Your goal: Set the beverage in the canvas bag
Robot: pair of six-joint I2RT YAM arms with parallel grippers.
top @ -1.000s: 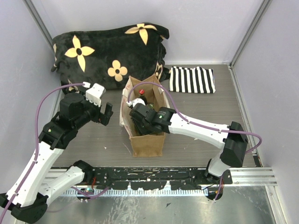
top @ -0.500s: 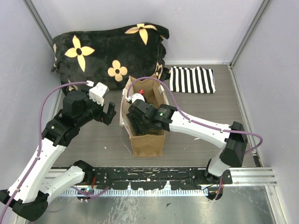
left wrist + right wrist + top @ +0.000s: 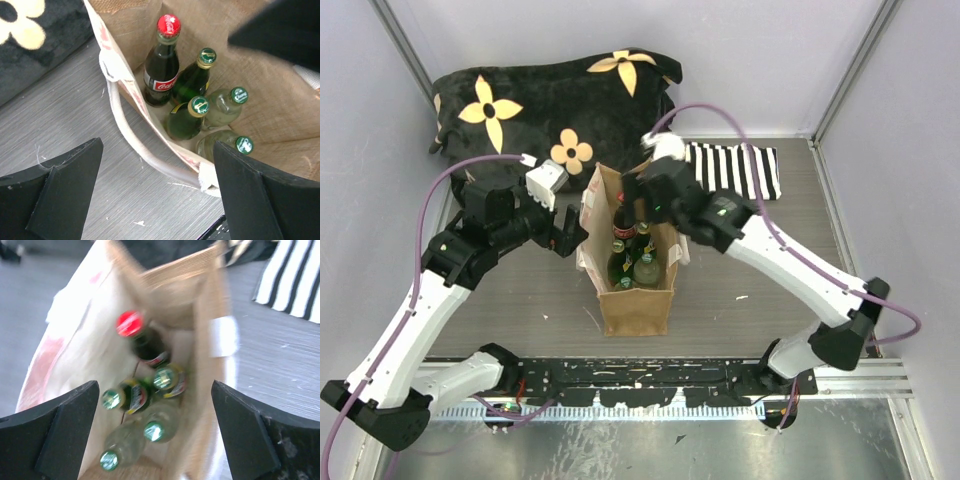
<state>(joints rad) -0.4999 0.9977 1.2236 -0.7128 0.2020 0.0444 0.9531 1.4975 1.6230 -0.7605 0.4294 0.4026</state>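
A: Where are the bottles [image 3: 185, 120]?
B: All five stand upright in the bag [image 3: 635, 305], the red-capped cola [image 3: 162, 65] at its far end. The bag stands on the worktop [image 3: 770, 260].
A: And the right fingers [image 3: 245, 435]?
B: Spread wide above the bag's mouth, holding nothing.
A: The left fingers [image 3: 60, 190]?
B: Wide apart, empty, beside the bag's left side.

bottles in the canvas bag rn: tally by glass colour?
Dark cola bottle: 1
Green glass bottles: 2
Clear bottles: 2
Total: 5
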